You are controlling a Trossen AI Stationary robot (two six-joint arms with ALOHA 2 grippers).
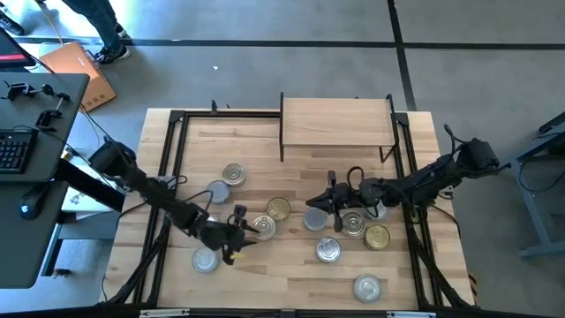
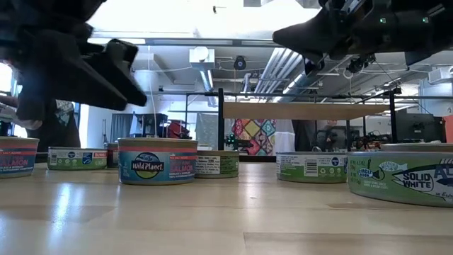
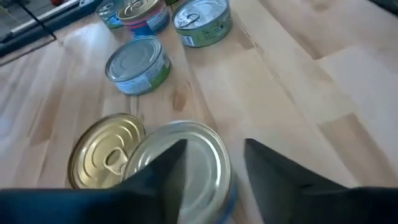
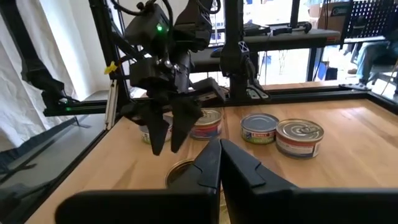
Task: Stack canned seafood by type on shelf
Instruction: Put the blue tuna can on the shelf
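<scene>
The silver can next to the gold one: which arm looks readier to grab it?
Probably the left. The left gripper hangs open right over the silver can, while the right gripper, fingers together, sits farther off.

shelf (image 1: 335, 122) top lies bare; tins (image 1: 328, 251) crowd the table (image 1: 265, 283) between both arms.

Your left gripper (image 1: 240, 231) hangs low, fingers (image 3: 273, 168) parted — arm stretched diagonally inward. Your right gripper (image 1: 316, 202) points toward it, fingers (image 4: 208, 163) pressed together — arm reaching across, elbow raised.
</scene>
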